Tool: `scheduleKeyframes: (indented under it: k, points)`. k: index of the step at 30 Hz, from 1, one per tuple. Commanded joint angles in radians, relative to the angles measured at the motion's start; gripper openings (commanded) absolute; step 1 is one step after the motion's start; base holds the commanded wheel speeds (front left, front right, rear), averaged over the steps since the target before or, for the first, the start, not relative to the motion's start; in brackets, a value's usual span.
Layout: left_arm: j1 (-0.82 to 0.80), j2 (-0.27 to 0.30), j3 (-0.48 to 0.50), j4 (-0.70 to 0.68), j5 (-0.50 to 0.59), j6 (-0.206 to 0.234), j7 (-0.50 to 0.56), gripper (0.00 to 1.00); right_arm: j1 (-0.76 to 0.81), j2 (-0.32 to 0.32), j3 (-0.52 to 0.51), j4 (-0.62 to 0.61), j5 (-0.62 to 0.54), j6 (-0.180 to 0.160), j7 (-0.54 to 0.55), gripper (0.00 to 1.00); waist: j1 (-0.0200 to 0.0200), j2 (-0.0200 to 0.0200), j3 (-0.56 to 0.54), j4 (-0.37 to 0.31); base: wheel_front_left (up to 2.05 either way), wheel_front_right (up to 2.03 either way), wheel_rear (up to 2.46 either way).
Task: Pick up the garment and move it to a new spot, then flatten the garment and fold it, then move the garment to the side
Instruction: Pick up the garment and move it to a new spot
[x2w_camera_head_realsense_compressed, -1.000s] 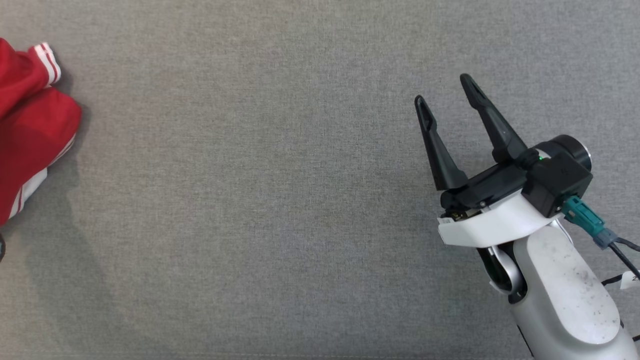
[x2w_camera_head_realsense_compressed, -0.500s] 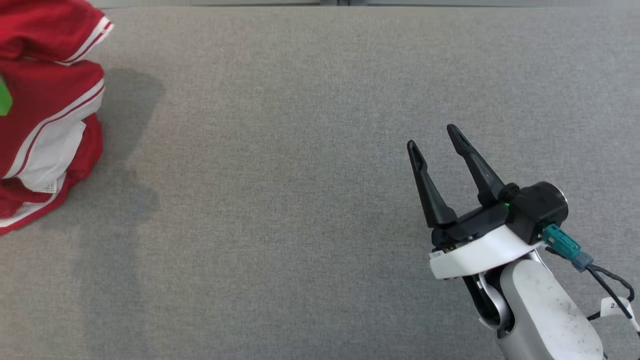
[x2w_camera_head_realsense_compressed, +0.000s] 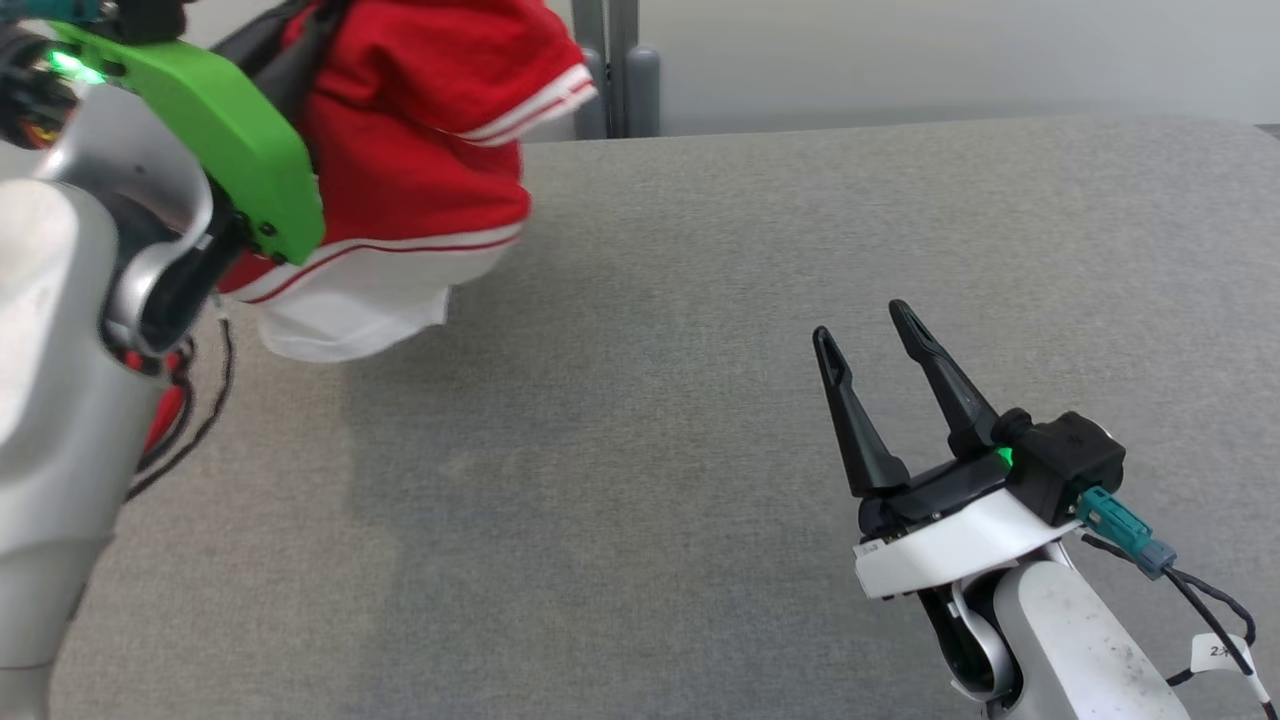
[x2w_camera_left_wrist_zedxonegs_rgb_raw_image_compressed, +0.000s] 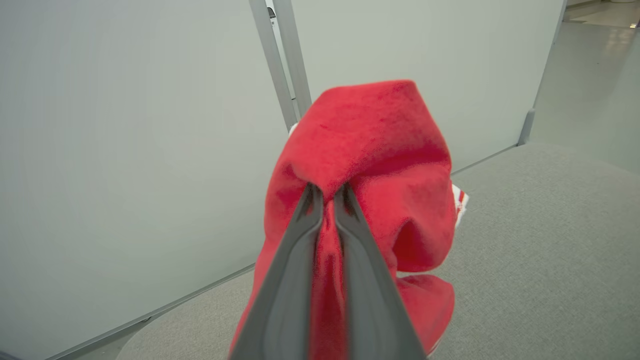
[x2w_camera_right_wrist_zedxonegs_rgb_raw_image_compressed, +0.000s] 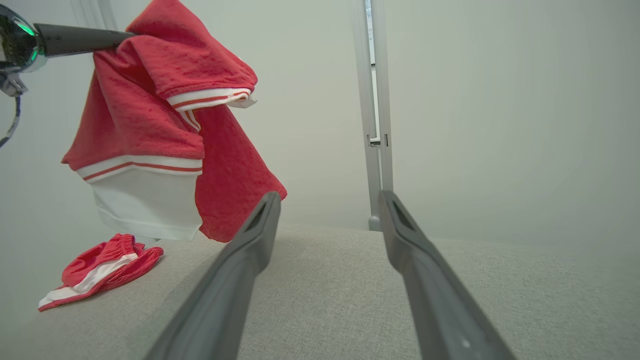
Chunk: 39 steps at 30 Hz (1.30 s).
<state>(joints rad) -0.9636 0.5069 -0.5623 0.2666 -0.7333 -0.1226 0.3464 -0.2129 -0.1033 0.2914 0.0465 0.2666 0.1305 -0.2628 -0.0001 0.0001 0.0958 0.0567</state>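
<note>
The garment is a red top with white striped trim. It hangs bunched above the grey table, clear of the surface. My left gripper is shut on a fold of the garment, its green wrist bracket at the upper left. From the right wrist view the garment dangles from the left fingers. My right gripper hovers open and empty over the table at the lower right, well apart from the cloth.
A second small red-and-white piece of cloth lies on the table below the hanging garment. A pale partition wall with grey posts stands just behind the table's far edge.
The head view has tilted up, bringing the left arm and the table's far edge into view. The garment now hangs in the air from the left gripper. The right gripper stays open.
</note>
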Motion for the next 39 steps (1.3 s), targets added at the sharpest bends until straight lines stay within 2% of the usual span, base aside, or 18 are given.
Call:
scheduleKeyframes:
  k: [1,6,10,16,22,23,24,27,32,35,38,39]
  points:
    - [0.028,-0.019,-0.007,-0.032,-0.006,0.011,-0.010,0.00,0.014,-0.001,-0.004,-0.004,0.005,0.000,-0.003,1.00,0.0001,-0.0001,-0.033,-0.078,0.00,0.00,0.00]
    - [0.116,-0.100,-0.050,-0.133,-0.008,0.039,-0.064,0.00,0.023,-0.002,-0.021,-0.009,0.009,0.000,-0.003,1.00,0.0001,-0.0001,-0.017,-0.142,0.00,0.00,0.00]
    - [0.188,-0.156,-0.084,-0.122,0.020,0.062,-0.143,0.00,0.021,-0.003,-0.032,-0.010,0.012,0.000,-0.003,1.00,0.0001,-0.0001,0.004,-0.183,0.00,0.00,0.00]
    - [0.278,-0.245,-0.133,0.080,0.070,0.077,-0.318,0.00,0.011,-0.001,-0.039,-0.004,0.028,0.000,-0.003,1.00,0.0001,-0.0001,0.036,-0.206,0.00,0.00,0.00]
    - [0.277,-0.350,-0.202,0.421,0.141,0.044,-0.513,0.00,-0.022,-0.005,-0.015,0.011,0.048,0.000,-0.003,1.00,0.0001,-0.0001,0.045,-0.203,0.00,0.00,0.00]
    - [0.270,-0.371,-0.208,0.479,0.140,0.037,-0.533,0.65,-0.025,-0.008,-0.007,0.016,0.047,0.000,-0.003,1.00,0.0001,-0.0001,0.043,-0.198,0.00,0.00,0.00]
    - [0.263,-0.383,-0.211,0.522,0.136,0.032,-0.544,1.00,-0.026,-0.012,-0.003,0.021,0.046,0.000,-0.003,1.00,0.0001,-0.0001,0.041,-0.193,0.00,0.00,0.00]
    - [0.230,-0.413,-0.212,0.623,0.129,0.016,-0.586,1.00,-0.025,-0.018,0.001,0.033,0.046,0.000,-0.003,1.00,0.0001,-0.0001,0.033,-0.175,0.00,0.00,0.00]
    - [0.198,-0.418,-0.192,0.627,0.145,0.005,-0.612,1.00,0.008,-0.024,-0.013,0.032,0.043,0.000,-0.003,1.00,0.0001,-0.0001,0.005,-0.139,0.00,0.00,0.00]
    - [0.231,-0.379,-0.129,0.521,0.162,0.012,-0.611,1.00,0.027,-0.029,-0.027,0.028,0.044,0.000,-0.003,1.00,0.0001,-0.0001,-0.017,-0.117,0.00,0.00,0.00]
    - [0.321,-0.331,-0.051,0.393,0.173,0.044,-0.610,1.00,0.051,-0.034,-0.038,0.029,0.048,0.000,-0.003,1.00,0.0001,-0.0001,-0.043,-0.101,0.00,0.00,0.00]
    - [0.357,-0.307,-0.011,0.334,0.184,0.067,-0.611,1.00,0.062,-0.037,-0.051,0.031,0.043,0.000,-0.003,1.00,0.0001,-0.0001,-0.054,-0.098,0.00,0.00,0.00]
